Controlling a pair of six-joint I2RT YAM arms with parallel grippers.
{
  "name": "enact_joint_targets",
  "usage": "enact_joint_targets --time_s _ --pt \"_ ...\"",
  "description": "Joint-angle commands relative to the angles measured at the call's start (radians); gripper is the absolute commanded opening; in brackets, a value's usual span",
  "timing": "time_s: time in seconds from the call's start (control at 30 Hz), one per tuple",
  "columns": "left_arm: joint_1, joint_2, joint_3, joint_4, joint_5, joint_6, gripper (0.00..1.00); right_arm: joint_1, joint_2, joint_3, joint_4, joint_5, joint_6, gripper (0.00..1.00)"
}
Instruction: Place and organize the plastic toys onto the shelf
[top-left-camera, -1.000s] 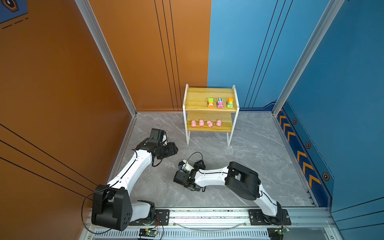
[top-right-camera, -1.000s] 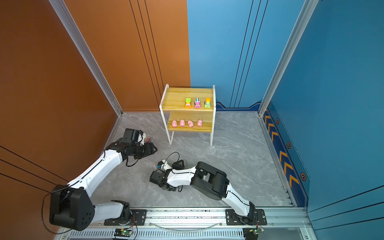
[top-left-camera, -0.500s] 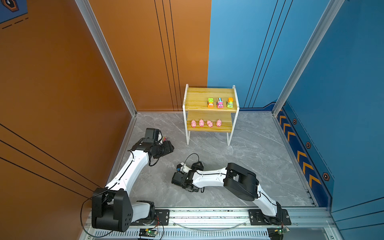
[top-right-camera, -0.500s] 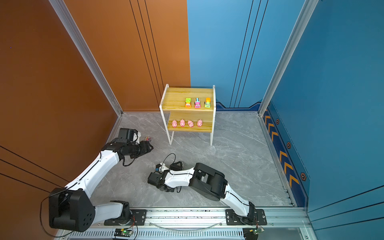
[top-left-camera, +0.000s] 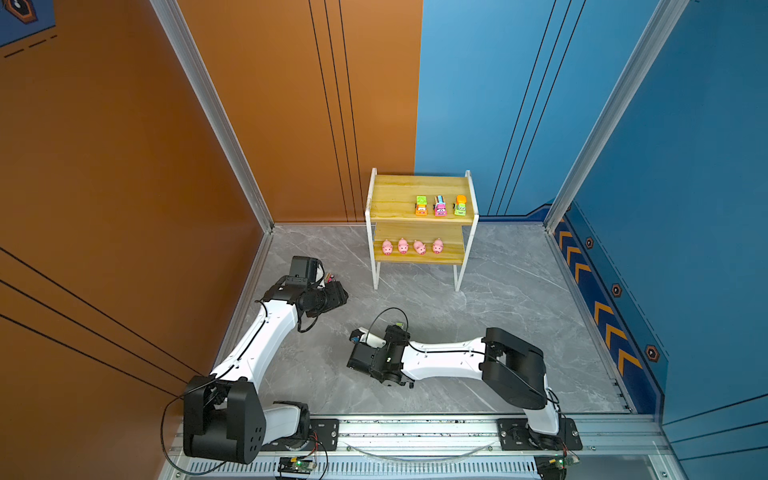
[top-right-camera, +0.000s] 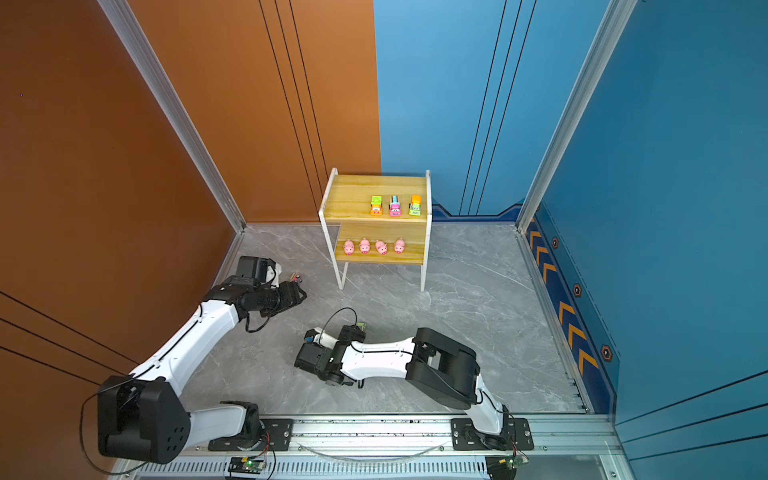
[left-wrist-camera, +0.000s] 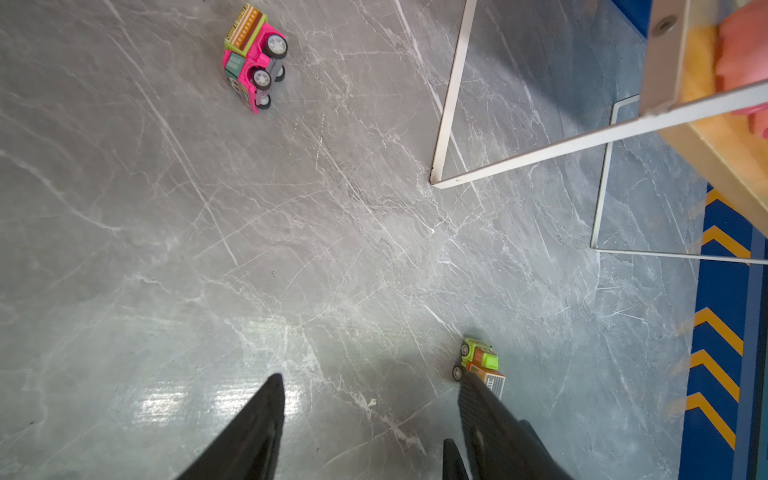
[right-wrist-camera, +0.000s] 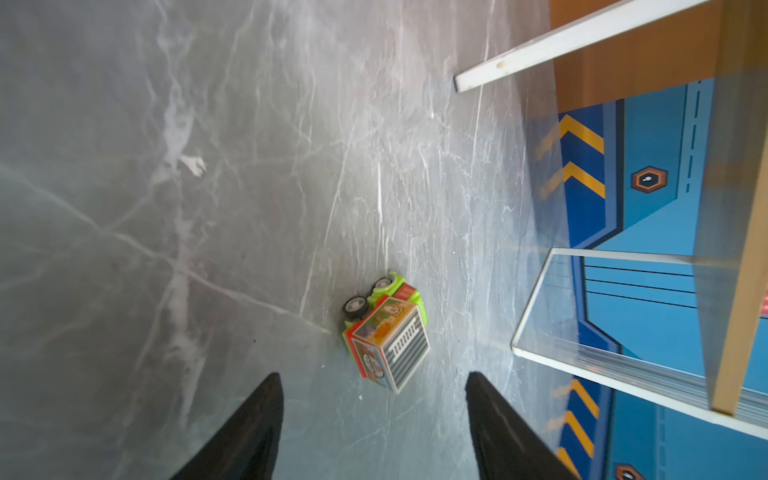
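Robot lab cell, orange-blue panel walls, aluminium base rail

- Grey marble-patterned bench, with thin white veins, shiny under the light.
- Orange wall panels on the left and at the back, with thin black lines.
- Blue wall panels at the back and right.
- Aluminium corner post between panels.
- Dark blue skirting with orange chevrons and small hexagon marks.

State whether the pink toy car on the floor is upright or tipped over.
Tipped on its side: the left wrist view shows the pink toy car with wheels and underside facing sideways.
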Motion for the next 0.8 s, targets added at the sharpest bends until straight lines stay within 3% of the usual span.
enact_joint_targets --time_s 0.0,0.27,0.53,0.77 --pt "0.003 -0.014 -0.014 0.009 0.015 -0.004 0.68 -0.025 -0.103 -0.079 0.169 -0.094 0.120 0.73" --pt "-0.001 -0.016 -0.019 0.017 0.022 -0.009 0.69 -0.078 -0.166 -0.276 0.481 -0.055 0.515 0.77" --pt "-0.009 -0.020 -0.024 0.025 0.030 -0.014 0.70 -0.090 -0.083 -0.362 0.622 -0.021 0.726 0.78" --pt "-0.014 -0.021 -0.025 0.029 0.034 -0.016 0.70 -0.121 -0.032 -0.464 0.786 -0.026 0.780 0.77"
